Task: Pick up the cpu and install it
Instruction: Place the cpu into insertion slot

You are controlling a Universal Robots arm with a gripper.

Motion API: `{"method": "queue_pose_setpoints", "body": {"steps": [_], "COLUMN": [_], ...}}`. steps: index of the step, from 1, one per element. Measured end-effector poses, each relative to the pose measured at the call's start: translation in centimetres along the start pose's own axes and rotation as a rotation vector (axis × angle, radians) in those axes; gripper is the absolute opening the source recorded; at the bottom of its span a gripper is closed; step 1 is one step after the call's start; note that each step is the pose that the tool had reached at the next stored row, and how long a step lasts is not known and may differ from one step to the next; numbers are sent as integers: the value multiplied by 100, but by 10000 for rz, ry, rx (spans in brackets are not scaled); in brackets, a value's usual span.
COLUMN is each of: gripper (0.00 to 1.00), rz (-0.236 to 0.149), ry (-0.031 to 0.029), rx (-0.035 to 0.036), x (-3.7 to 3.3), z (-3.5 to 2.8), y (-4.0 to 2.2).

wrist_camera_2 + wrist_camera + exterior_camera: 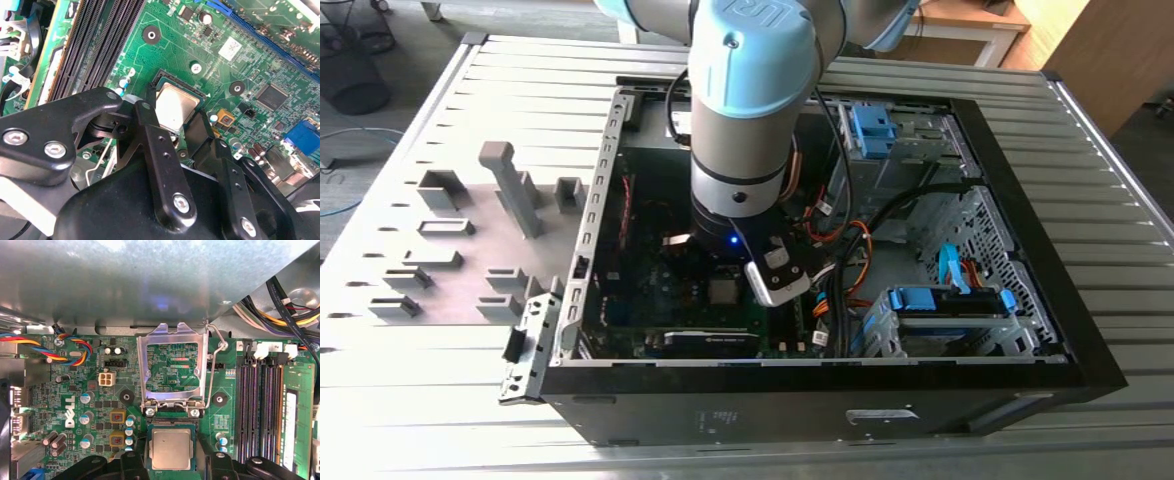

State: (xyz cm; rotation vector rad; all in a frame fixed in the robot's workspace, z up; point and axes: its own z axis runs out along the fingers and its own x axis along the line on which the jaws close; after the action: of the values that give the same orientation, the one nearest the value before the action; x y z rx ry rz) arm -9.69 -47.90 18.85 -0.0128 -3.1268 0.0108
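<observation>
The black pincer (172,117) hangs low, right over the cpu (171,449). Whether it is clamped on the chip or has let it go cannot be told. The cpu, a silvery square, lies flat inside the dark socket (164,78) on the green motherboard (100,410). Just beside the socket, its metal load frame (172,367) is swung open, and a wire lever (215,365) is raised next to it. Long black memory slots (260,410) run near the socket. Coloured cables (75,347) curl over the board's far edge. In the exterior view, the grey and pale-blue arm (747,90) reaches straight down into an open computer case (827,390). The case lies on its side on a slatted metal bench (1121,210). Grey holder blocks (454,230) stand on the bench to the exterior view's left of the case.
</observation>
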Motion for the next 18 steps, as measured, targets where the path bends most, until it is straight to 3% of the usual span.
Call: {"method": "queue_pose_setpoints", "body": {"steps": [18], "gripper": [47], "rz": [1], "ry": [0], "rx": [1], "x": [0], "z": [-5], "y": [-7]}}
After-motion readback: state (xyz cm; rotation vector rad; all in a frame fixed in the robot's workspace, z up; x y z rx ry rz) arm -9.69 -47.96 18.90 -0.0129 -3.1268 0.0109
